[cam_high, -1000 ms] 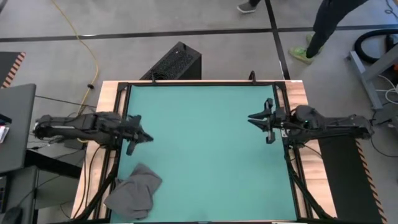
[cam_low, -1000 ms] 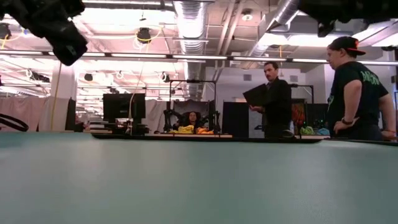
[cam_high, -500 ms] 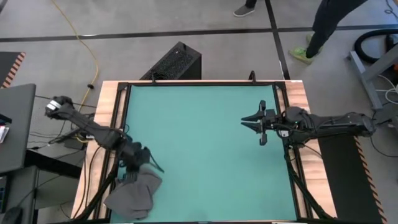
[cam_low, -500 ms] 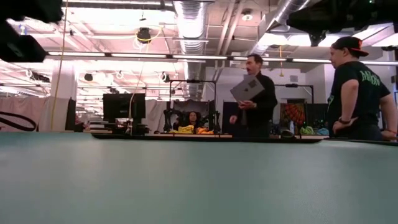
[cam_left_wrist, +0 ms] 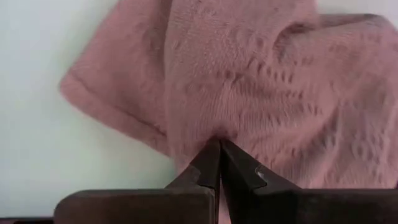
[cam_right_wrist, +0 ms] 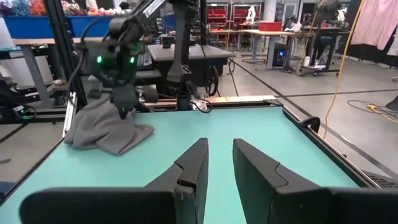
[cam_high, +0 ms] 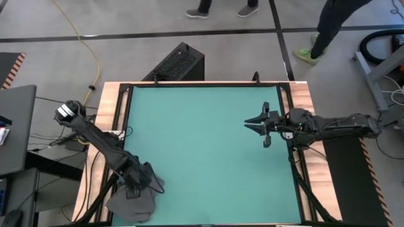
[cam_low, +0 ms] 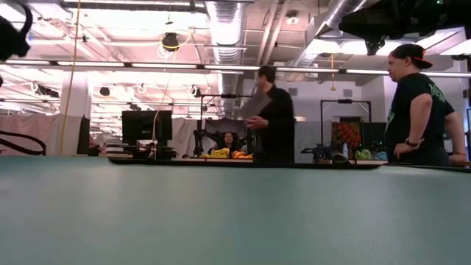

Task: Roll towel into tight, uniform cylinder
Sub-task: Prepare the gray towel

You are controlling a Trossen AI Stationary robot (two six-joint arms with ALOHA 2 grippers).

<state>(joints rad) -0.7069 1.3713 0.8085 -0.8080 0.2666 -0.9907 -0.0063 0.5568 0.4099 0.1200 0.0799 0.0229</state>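
Two slim dark jointed arms with black cables, green status lights, and tapered black fingers (cam_right_wrist: 193, 168).

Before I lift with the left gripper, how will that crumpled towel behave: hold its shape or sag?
Probably sag: the towel lies in soft rumpled folds, so it looks floppy. It likely drags rather than slides, since the knit looks textured against the mat. The left gripper, shut at one fold, would likely raise only that part.

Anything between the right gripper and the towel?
Nothing visible. Bare teal mat lies between the right gripper and the crumpled towel at the near-left corner; the left gripper is already on it, fingers shut.
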